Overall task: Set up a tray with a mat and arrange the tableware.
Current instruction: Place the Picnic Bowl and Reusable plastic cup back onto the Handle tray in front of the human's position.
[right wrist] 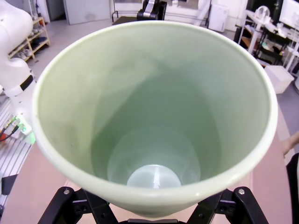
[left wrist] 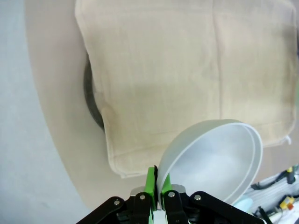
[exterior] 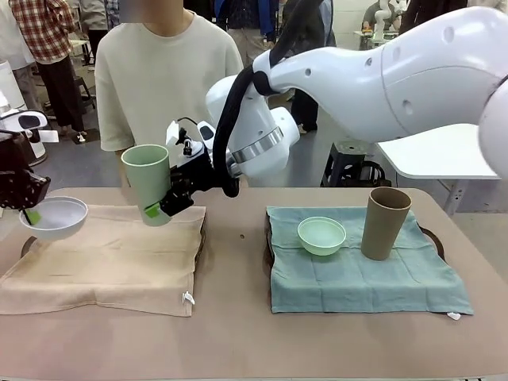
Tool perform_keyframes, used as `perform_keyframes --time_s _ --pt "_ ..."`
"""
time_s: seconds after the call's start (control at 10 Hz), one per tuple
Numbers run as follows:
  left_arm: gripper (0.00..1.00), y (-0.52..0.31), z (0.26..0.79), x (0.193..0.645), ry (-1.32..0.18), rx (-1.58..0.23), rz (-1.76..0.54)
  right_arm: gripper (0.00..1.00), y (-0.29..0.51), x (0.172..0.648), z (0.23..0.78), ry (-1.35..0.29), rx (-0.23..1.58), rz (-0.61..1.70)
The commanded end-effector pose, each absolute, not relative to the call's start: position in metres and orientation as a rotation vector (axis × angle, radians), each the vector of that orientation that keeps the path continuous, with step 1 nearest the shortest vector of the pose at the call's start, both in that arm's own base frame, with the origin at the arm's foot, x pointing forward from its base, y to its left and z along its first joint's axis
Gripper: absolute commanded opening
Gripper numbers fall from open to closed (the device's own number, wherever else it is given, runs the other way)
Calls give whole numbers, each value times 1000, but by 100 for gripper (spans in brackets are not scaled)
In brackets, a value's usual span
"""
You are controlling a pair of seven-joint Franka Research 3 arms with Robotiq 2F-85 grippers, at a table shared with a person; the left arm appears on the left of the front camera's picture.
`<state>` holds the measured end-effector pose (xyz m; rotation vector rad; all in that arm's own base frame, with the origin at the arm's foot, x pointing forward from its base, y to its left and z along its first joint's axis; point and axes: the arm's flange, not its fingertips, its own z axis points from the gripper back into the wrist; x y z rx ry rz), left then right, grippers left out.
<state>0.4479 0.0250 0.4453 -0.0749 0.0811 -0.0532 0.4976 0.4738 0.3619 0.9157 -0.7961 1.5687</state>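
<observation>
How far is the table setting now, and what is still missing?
Done: the teal mat holds the mint green bowl and the taupe cup. In hand: the left hand holds the white bowl, the right hand the pale green cup, both above the beige mat. Left: setting both down.

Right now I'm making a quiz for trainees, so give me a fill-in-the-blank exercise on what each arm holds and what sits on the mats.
1. The left gripper holds the rim of the ____ bowl.
2. The right gripper holds the pale green ____ over the beige mat.
3. The mint bowl sits on the ____ mat.
4. Beside the mint bowl stands a ____ cup.

Missing words: white; cup; teal; brown
</observation>
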Motion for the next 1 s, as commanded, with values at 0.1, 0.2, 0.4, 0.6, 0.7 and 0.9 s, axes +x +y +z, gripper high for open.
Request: perform_keyframes --time_s 0.1,0.2,0.4,0.6,0.7,0.9 --pt "5 25 445 448 81 -75 -53 80 472 494 375 -811 898 1578" --pt "5 25 445 448 81 -75 -53 80 472 494 375 -811 898 1578" --pt "5 16 424 455 90 -107 -47 81 476 502 344 -775 953 1577" --pt "5 10 405 466 86 -119 -34 81 479 506 327 -797 970 1600" --pt "5 10 398 473 75 -129 -34 81 477 510 321 -810 972 1600" --pt "5 9 383 480 43 -139 -33 81 478 511 309 -804 973 1611"
